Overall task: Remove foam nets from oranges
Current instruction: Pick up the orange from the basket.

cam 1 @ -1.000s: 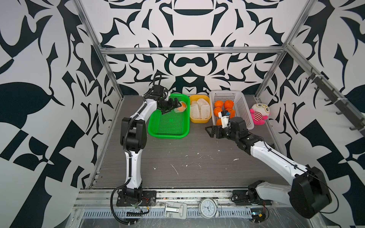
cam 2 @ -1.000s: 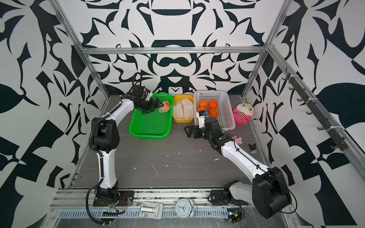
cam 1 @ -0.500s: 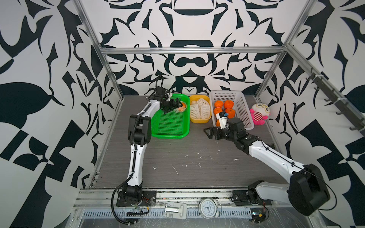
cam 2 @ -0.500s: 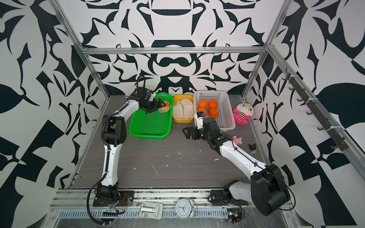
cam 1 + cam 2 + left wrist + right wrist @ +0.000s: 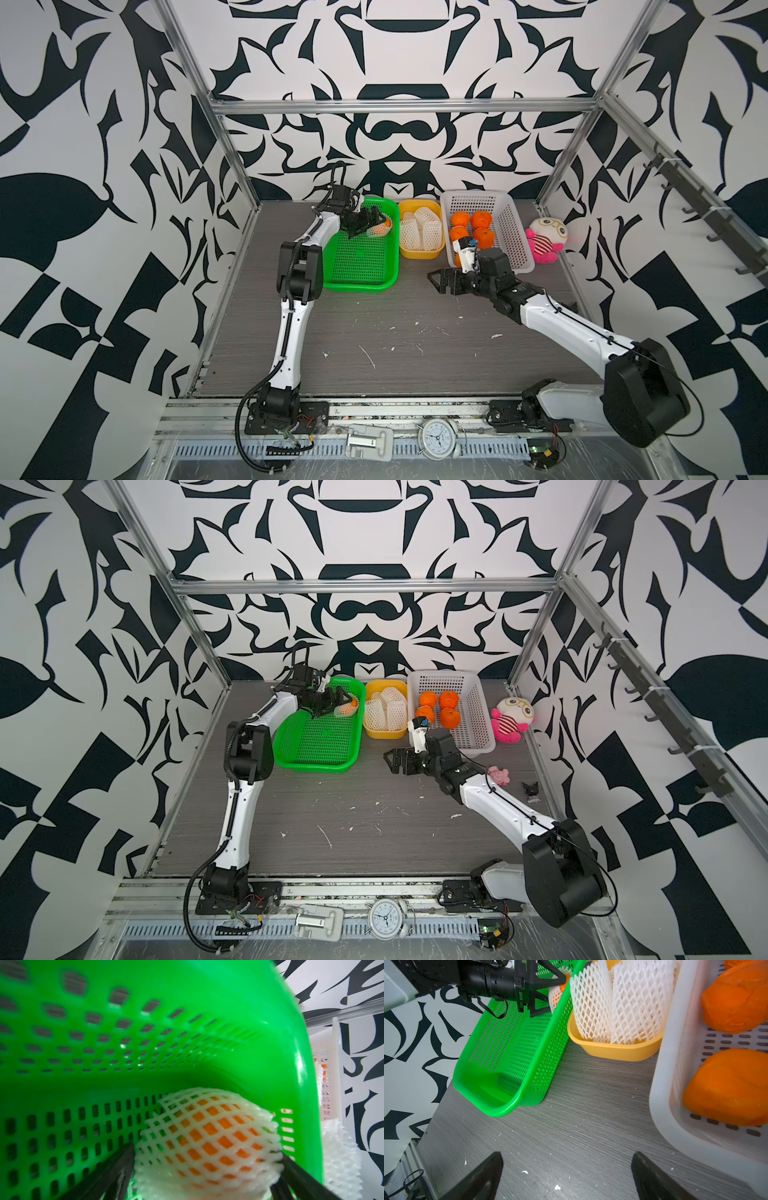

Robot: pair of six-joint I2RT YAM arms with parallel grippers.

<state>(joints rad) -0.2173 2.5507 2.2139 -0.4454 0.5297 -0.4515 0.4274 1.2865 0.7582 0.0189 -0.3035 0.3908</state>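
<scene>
foam net [image 5: 162, 1176]: white diamond mesh stretched over orange [image 5: 210, 1128], skin visible through holes | place: far right corner of green basket [image 5: 145, 1001] | left gripper [image 5: 207, 1155]: spread, fingers beside net | right gripper [image 5: 566, 1155]: spread, empty, above table [image 5: 571, 1105]

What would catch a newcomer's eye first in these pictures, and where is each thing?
The bright green basket stands at the back by the left arm, where the left gripper has its fingers either side of a netted orange in the far corner. Beside it a yellow tub holds empty white nets, and next along a white basket holds bare oranges. The right gripper hangs open over the table.
</scene>
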